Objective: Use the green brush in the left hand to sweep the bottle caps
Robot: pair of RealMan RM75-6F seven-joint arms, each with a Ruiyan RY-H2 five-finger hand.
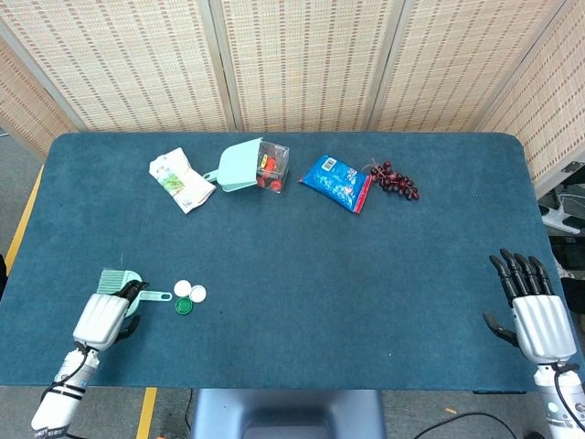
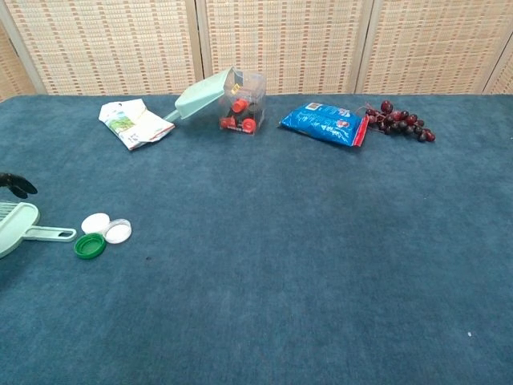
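Note:
The green brush (image 1: 117, 278) lies flat at the table's front left, its handle (image 1: 157, 295) pointing right toward the caps; the chest view shows the brush (image 2: 21, 225) at the left edge. Two white caps (image 1: 190, 291) and a green cap (image 1: 185, 306) lie just past the handle's tip, and the chest view shows the white caps (image 2: 107, 227) and the green cap (image 2: 90, 245) too. My left hand (image 1: 108, 315) is over the brush head with fingers apart; its dark fingertips (image 2: 16, 185) show above the brush, not touching. My right hand (image 1: 535, 311) is held open above the front right.
At the back stand a green dustpan (image 1: 236, 166) leaning on a clear box (image 1: 272, 166) of red caps, a folded paper packet (image 1: 181, 179), a blue bag (image 1: 336, 181) and dark grapes (image 1: 395, 180). The table edge (image 1: 37, 384) runs close by my left hand.

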